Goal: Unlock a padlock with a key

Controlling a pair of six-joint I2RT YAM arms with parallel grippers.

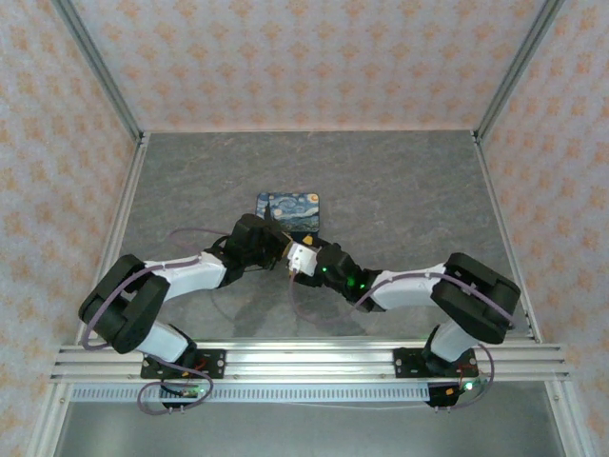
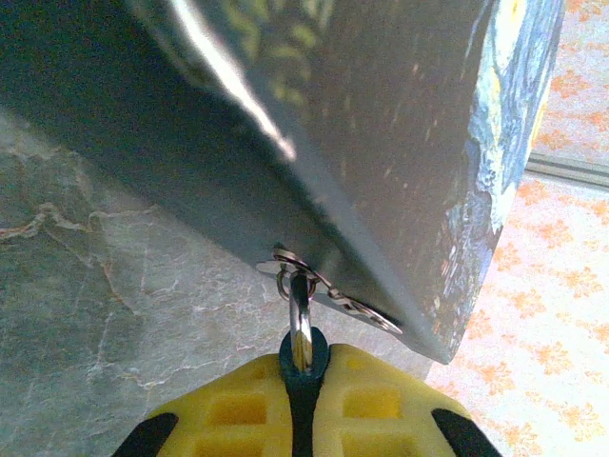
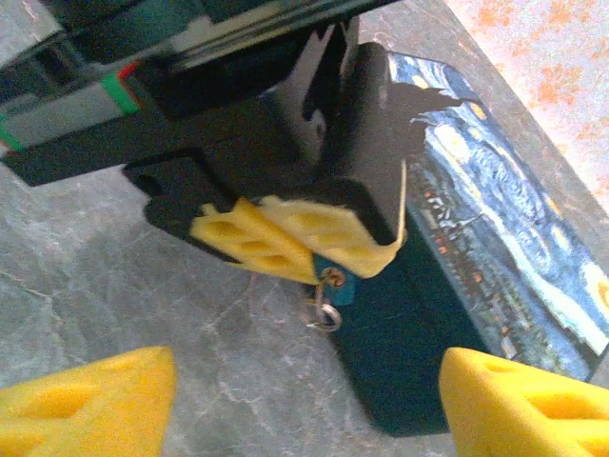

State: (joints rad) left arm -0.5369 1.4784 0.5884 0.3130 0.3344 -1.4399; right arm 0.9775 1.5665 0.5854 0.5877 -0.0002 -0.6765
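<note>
1. We see a grey marbled table (image 1: 409, 200) with a blue-and-yellow swirly-painted rectangular tin (image 1: 289, 210) lying flat near its middle, painted face up.
2. Both arms reach in from the near edge and meet just on the near side of the tin, the left gripper (image 1: 278, 250) and the right gripper (image 1: 306, 262) close together.
3. In the left wrist view, the left gripper (image 2: 304, 395) is clamped tight on a small dark bluish padlock with a thin silvery loop (image 2: 302, 350). The dark body sits pinched between the yellow fingers (image 2: 228, 407) and the loop points up toward the tin (image 2: 400, 143).
4. Small silver rings (image 2: 285, 278) hang at the tip of the loop, right at the tin's lower edge; we cannot tell whether they touch the tin.
5. From the right wrist view, we find the padlock (image 3: 335, 282) peeking out below the left gripper's yellow fingers (image 3: 262, 238), just beside the tin's dark side wall (image 3: 409, 352), with a ring (image 3: 325, 315) dangling under it above the table.
6. The right gripper (image 3: 304, 381) faces this spot with its yellow fingers (image 3: 90, 395) spread wide apart — nothing is between them, and they sit near the padlock without touching it.
</note>
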